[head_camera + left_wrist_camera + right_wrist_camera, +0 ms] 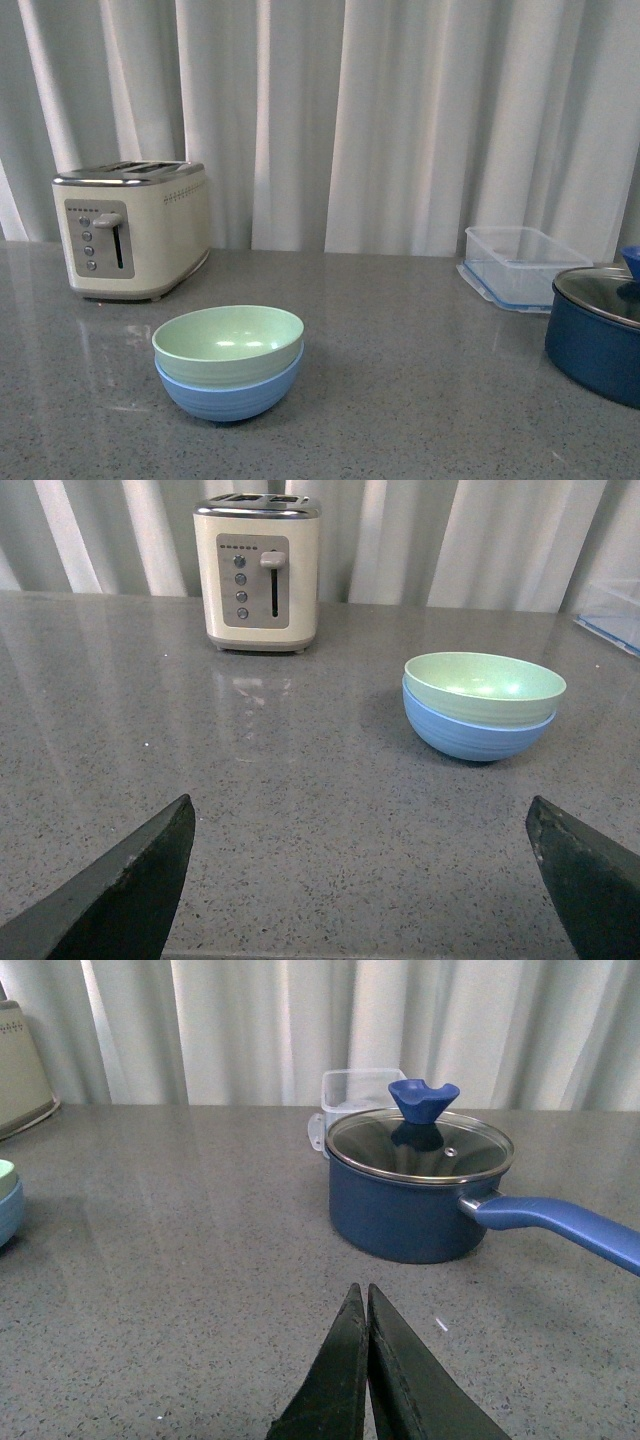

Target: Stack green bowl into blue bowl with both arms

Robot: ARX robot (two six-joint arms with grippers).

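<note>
1. The green bowl (229, 343), a pale mint, matte round dish, sits nested inside the blue bowl (231, 394) on the grey speckled worktop (420, 400), near the front and left of centre in the front view.
2. The blue bowl is light sky-blue and matte, with faint ridges low on its side; only its lower wall and a thin band of rim show beneath the green one.
3. Both rims lie level and the stack stands upright, touching nothing else.
4. A cream toaster (132, 230) stands behind the bowls to the far left, well apart from them, before white curtains (400, 110).
5. At the right edge a dark blue pot (597, 335) with a glass lid (420, 1146) stands near the front; a clear plastic container (522, 264) rests just behind it.
6. The left gripper (365, 880) is spread wide with nothing between its fingers, hovering over bare worktop near the bowls.
7. The right gripper (366, 1335) is clenched, its fingers pressed together on nothing, with the pot beyond it.
</note>
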